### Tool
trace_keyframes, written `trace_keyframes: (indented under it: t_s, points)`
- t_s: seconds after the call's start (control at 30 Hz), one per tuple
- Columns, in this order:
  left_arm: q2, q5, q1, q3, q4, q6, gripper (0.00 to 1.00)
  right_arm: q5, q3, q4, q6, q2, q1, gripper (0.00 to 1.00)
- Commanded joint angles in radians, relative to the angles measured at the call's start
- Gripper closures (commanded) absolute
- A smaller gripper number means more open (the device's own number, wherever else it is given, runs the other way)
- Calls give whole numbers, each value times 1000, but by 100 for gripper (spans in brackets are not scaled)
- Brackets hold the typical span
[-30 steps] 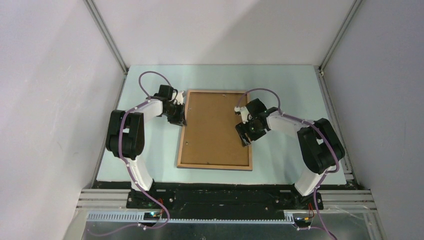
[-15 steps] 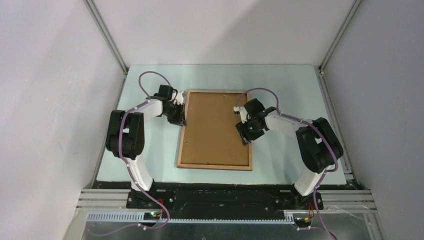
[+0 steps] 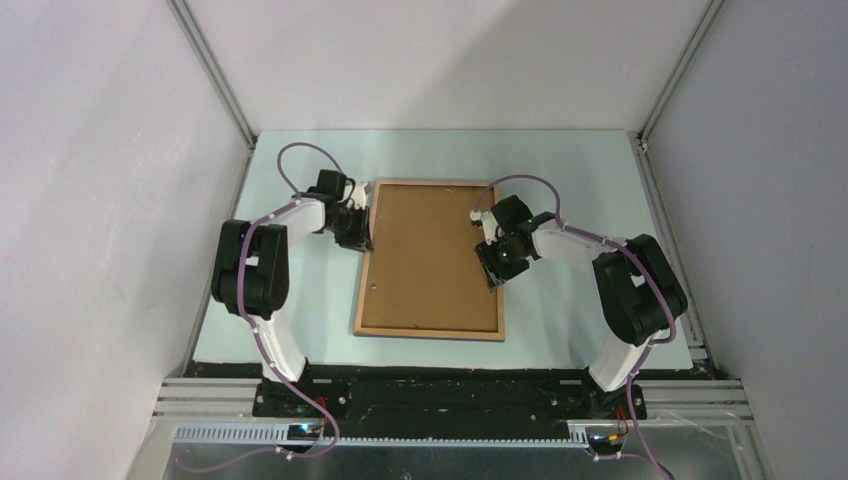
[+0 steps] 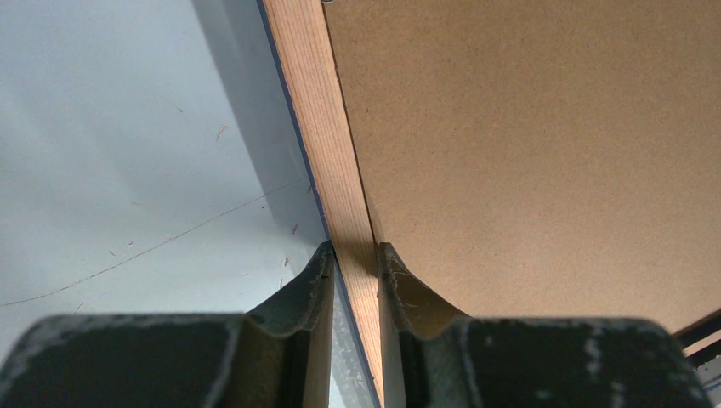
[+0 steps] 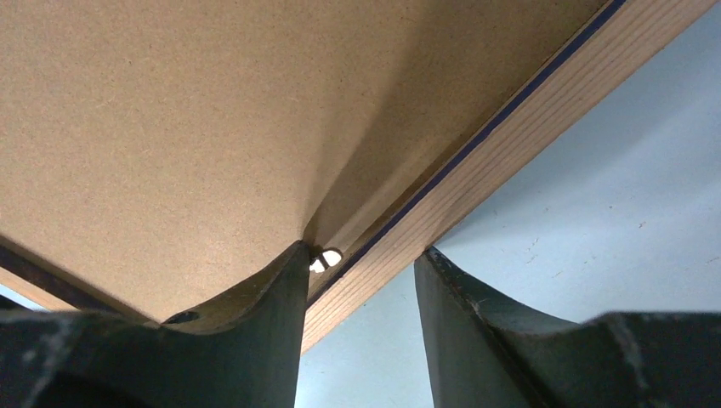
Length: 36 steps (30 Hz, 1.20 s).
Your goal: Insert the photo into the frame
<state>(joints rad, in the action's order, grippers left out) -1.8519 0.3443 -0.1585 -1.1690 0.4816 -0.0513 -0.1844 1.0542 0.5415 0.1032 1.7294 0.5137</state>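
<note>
The frame [image 3: 428,332] lies flat mid-table with its wood-brown rails up, and a brown backing board [image 3: 430,260] fills it. The photo is hidden. My left gripper [image 3: 362,238] is at the left rail. In the left wrist view that gripper [image 4: 353,251] is shut on the rail [image 4: 319,110], one finger on the table side and one on the board [image 4: 527,144]. My right gripper [image 5: 363,251] straddles the right rail [image 5: 510,144]. It is open: the inner finger rests on the board [image 5: 212,110] and the outer finger has its tip at the rail's outer edge.
A small white tab [image 5: 326,257] shows at the board's edge beside my right inner finger. The pale blue table [image 3: 570,180] is walled on three sides, and metal rails run along its left and right edges.
My right gripper's jaws have narrowed around the right rail, and that wrist has crept slightly farther up the rail. The left gripper and the frame have not moved.
</note>
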Motion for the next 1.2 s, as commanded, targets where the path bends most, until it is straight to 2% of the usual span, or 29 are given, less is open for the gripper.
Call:
trace_keyframes:
  t_s: [0.0,0.8,0.9,1.17]
  points:
    - [-22,58,-4,0,3,30,100,-51,9,-11,41,26,-7,62]
    - [-33,70,7,-3,2,26,100,-117,7,29,76,31,-23,67]
    - [-32,70,6,-3,2,27,100,-119,8,24,71,25,-26,63]
    - [-34,79,6,-1,3,26,100,-176,33,45,27,8,-108,43]
